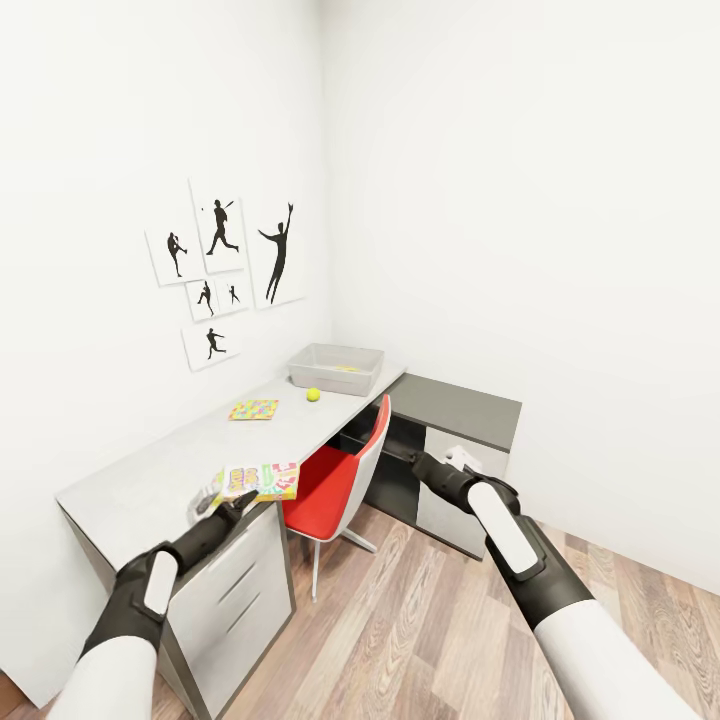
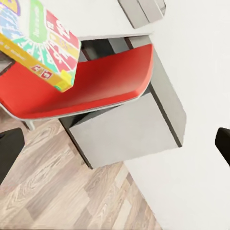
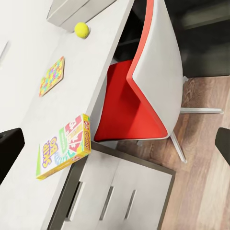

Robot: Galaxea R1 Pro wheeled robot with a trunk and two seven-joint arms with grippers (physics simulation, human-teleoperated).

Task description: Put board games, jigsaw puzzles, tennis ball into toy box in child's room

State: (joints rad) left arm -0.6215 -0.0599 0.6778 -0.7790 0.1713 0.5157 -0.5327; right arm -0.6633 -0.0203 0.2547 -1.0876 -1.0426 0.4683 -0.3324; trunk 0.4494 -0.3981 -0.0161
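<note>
the left gripper (image 1: pixel 232 503), fingers apart and empty, hovers beside the board game (image 1: pixel 262 481) at the table's (image 1: pixel 140 480) near edge, so closing on the box looks next, then a carry to the far toy box (image 1: pixel 336 367); the right gripper (image 1: pixel 418 461) hangs spread and idle.

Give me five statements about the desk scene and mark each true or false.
1. The tennis ball lies on the desk in front of the toy box. True.
2. The board game hangs partly over the desk edge. True.
3. The chair has a blue seat. False: it is red.
4. The jigsaw puzzle sits inside the toy box. False: it lies flat on the desk.
5. The right gripper holds the board game. False: its fingers stand apart, holding nothing.
</note>
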